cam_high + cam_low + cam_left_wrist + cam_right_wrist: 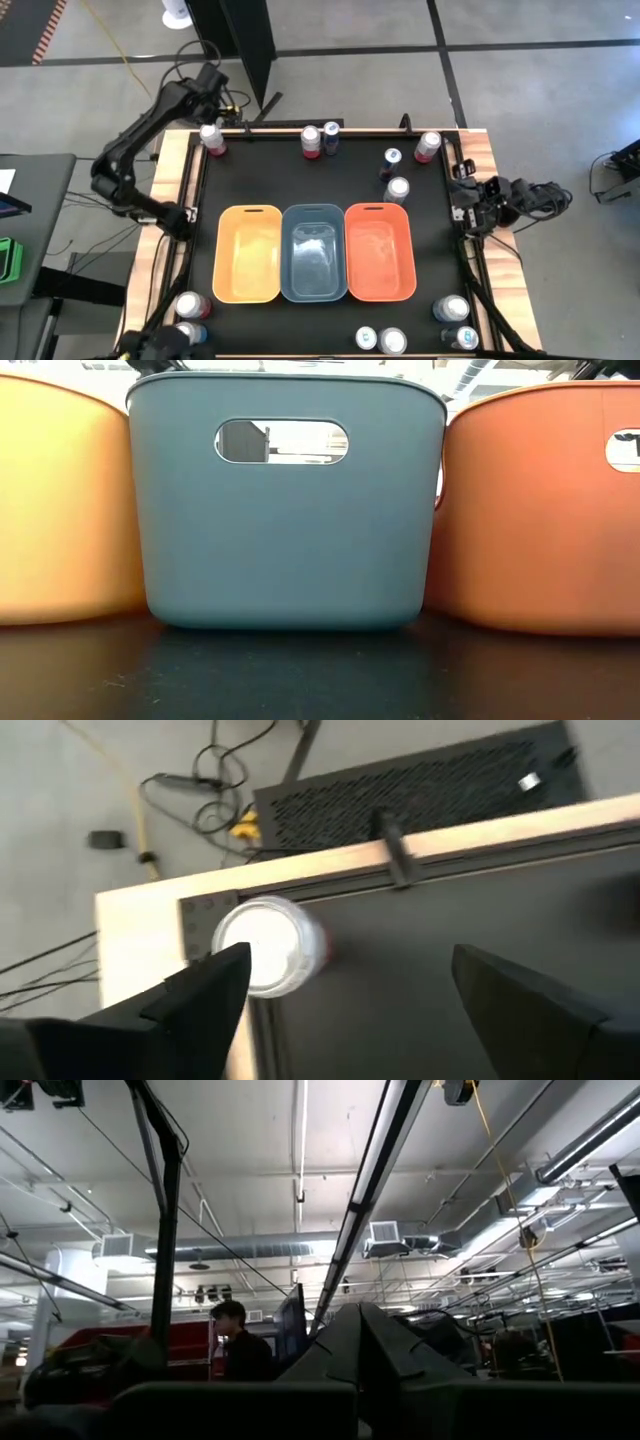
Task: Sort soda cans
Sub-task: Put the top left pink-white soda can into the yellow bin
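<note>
High view: left gripper (pixel 210 112) jaws apart above upright red can (pixel 212 140); right jaws pressed together.

table (pixel 330 185): black mat | three bins (pixel 314 252) centre | soda cans (pixel 397 189) around edges

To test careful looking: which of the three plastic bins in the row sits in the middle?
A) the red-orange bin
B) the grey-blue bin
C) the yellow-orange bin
B: in the high view the grey-blue plastic bin sits between the yellow-orange plastic bin and the red-orange plastic bin.
</note>
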{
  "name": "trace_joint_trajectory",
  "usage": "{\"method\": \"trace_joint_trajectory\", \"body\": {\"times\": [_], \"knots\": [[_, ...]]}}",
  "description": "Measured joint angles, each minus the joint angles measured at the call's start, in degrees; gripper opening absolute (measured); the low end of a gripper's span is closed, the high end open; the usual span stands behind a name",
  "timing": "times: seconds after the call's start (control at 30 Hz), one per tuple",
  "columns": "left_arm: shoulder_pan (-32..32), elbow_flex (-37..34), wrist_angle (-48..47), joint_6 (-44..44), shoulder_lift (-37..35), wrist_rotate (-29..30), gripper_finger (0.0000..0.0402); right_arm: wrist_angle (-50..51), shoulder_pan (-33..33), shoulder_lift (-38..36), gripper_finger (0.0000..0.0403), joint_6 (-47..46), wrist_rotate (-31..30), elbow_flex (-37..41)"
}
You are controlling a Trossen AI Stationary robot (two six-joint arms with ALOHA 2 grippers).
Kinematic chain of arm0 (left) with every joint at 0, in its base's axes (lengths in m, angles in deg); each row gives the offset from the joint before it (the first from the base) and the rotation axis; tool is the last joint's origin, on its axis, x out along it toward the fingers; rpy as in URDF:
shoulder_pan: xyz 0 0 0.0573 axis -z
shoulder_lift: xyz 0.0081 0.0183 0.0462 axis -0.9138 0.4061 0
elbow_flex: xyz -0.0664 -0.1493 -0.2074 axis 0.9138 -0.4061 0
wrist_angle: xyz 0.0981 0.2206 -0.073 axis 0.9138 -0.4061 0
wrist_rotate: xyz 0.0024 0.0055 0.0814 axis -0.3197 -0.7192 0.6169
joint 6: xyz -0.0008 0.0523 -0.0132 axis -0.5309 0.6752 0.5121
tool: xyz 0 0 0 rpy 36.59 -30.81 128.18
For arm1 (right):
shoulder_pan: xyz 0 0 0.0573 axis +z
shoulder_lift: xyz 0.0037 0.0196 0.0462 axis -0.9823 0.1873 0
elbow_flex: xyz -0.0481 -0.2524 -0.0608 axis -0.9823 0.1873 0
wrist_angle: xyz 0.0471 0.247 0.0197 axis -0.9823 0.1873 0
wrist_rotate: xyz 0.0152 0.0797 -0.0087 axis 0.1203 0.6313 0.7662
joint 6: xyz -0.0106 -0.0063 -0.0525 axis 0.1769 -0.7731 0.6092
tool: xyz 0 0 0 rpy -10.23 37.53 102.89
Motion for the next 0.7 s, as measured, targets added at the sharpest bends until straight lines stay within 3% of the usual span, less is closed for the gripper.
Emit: {"method": "trace_joint_trajectory", "body": {"times": [0.2,0.7], "knots": [[-1.4,0.7,-2.2,1.4,3.8,2.4,0.0371,1.0,0.0,0.0,0.0022,-0.5,0.0,0.0],[-1.9,0.7,-4.2,-3.0,9.9,5.2,0.0373,5.4,-2.0,0.0,0.0022,0.0,0.0,0.0]]}}
